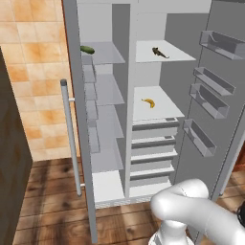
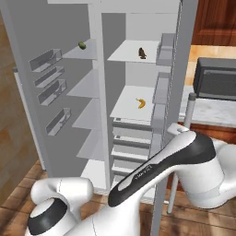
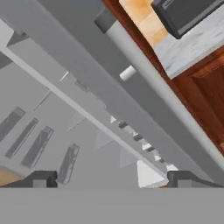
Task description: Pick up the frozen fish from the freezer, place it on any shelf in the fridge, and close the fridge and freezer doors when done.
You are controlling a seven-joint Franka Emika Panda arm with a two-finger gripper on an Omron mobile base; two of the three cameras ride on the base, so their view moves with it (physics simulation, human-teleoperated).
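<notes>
Frozen fish (image 1: 160, 52) on top fridge shelf (image 1: 184, 56); doors open.

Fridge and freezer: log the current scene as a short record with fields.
frozen fish: lies on the top white shelf of the fridge, not in the freezer
banana: on the white shelf below
cucumber: on the top glassy shelf of the freezer
doors: both stand open
fridge door: its edge and bar handle run across the hand view
gripper: jaws wide apart, nothing between them
task stage: fish already in the fridge; doors not yet closed
</notes>
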